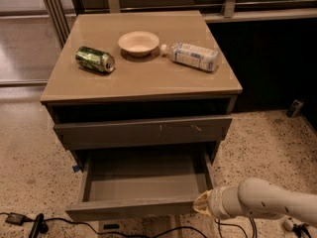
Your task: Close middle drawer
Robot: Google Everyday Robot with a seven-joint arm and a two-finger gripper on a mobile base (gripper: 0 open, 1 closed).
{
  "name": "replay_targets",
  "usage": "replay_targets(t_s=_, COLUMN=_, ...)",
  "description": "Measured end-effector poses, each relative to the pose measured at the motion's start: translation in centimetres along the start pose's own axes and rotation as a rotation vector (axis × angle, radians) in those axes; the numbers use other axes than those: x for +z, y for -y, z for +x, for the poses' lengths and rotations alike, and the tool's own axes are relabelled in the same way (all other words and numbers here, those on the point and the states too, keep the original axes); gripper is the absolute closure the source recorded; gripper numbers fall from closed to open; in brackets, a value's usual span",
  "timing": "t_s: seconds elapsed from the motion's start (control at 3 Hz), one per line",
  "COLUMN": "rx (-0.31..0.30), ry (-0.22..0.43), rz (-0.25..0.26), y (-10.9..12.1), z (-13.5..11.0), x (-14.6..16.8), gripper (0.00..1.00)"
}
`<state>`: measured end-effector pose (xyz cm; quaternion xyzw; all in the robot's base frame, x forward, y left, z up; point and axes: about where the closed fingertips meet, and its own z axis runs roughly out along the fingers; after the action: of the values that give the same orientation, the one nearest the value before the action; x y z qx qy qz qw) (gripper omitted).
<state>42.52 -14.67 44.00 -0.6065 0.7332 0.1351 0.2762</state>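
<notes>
Our white arm (267, 202) reaches in low from the right, almost level. The gripper (202, 206) is at the right front corner of the pulled-out middle drawer (129, 208); we cannot tell how open it is.

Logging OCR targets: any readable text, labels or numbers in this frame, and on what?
Green can: print too blurred to read.
Bottle: label too blurred to read.
Middle drawer, bowl: no text.
Gripper, at the open drawer's front right corner: no markings.
</notes>
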Motion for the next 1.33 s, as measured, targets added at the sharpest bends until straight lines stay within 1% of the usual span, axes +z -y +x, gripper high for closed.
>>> replay_targets(t_s=0.33, rx=0.000, ry=0.000, rz=0.000, y=0.0, z=0.0, x=0.0, gripper=0.09)
replay_targets(t_s=0.67, rx=-0.005, ry=0.000, rz=-0.002, y=0.3, z=0.0, x=0.2, gripper=0.02)
replay_targets(t_s=1.0, rx=-0.027, ry=-0.004, rz=-0.021, y=2.4, z=-0.1, x=1.5, gripper=0.25)
replay_targets(t_s=1.33, rx=-0.038, ry=-0.008, rz=-0.036, y=3.0, z=0.0, x=1.9, gripper=0.48)
